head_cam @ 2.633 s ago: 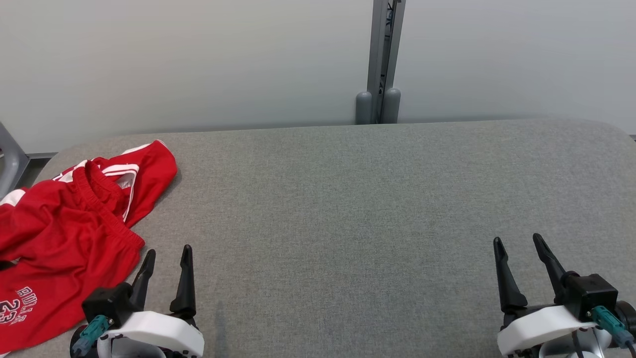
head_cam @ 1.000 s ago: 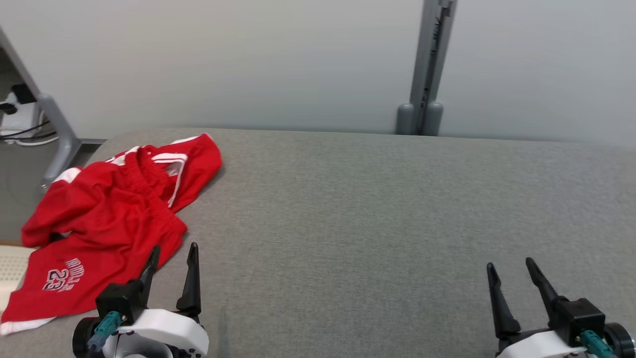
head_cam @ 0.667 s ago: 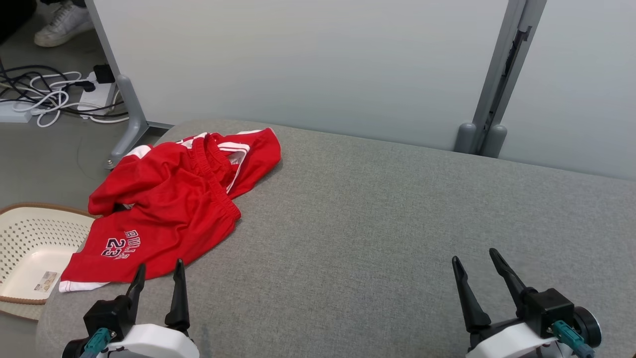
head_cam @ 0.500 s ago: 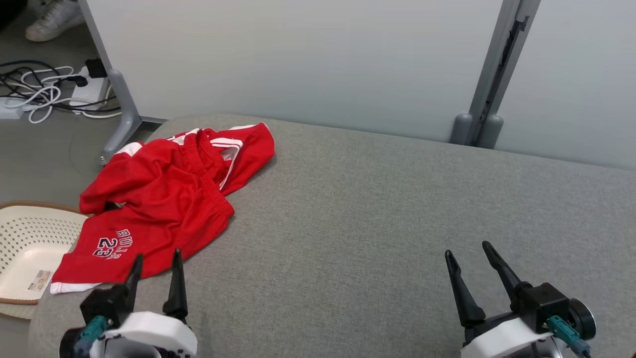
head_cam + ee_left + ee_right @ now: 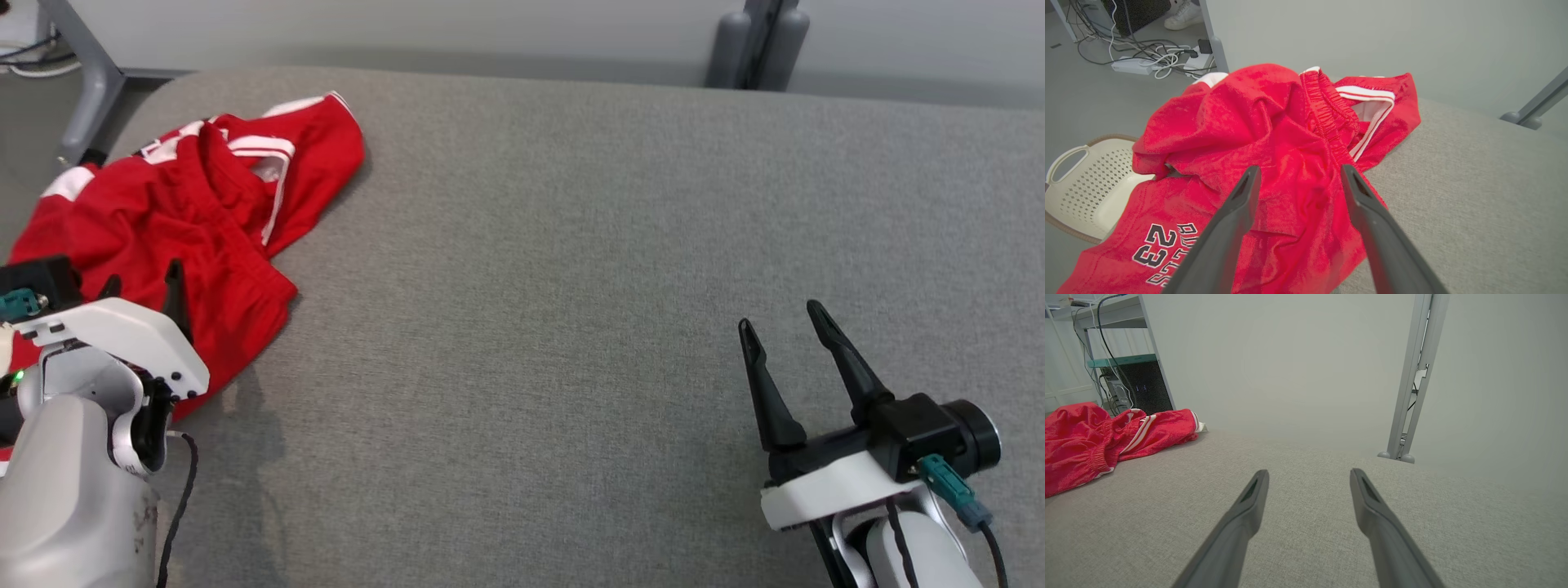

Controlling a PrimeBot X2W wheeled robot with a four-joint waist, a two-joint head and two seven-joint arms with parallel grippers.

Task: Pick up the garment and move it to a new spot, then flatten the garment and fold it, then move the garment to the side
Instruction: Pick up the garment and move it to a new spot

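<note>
the red shorts (image 5: 188, 204) lie crumpled at the far left corner of the grey padded table (image 5: 571, 245), and their left part reaches the table's left edge. the elastic waistband (image 5: 1327, 118) runs through the middle of the heap, with white stripes just beside it on the far side. a dark "23" print (image 5: 1153, 247) shows on the near leg.

the left gripper (image 5: 1300, 168) hangs over the near part of the shorts. its two fingers are spread wide and nothing is caught between them. whether the tips touch the cloth cannot be told.

the right gripper (image 5: 780, 316) is well apart from the shorts, over bare table on the near right. its fingers are also spread and empty, and they point toward the far side.

a cream perforated basket (image 5: 1081, 183) sits on the floor just left of the table, partly under the shorts' edge. beyond it, cables (image 5: 1147, 57) and a power strip lie on the floor, and a white shoe (image 5: 1184, 16) shows past them. a grey post (image 5: 755, 41) stands against the pale wall behind the table's far edge.
</note>
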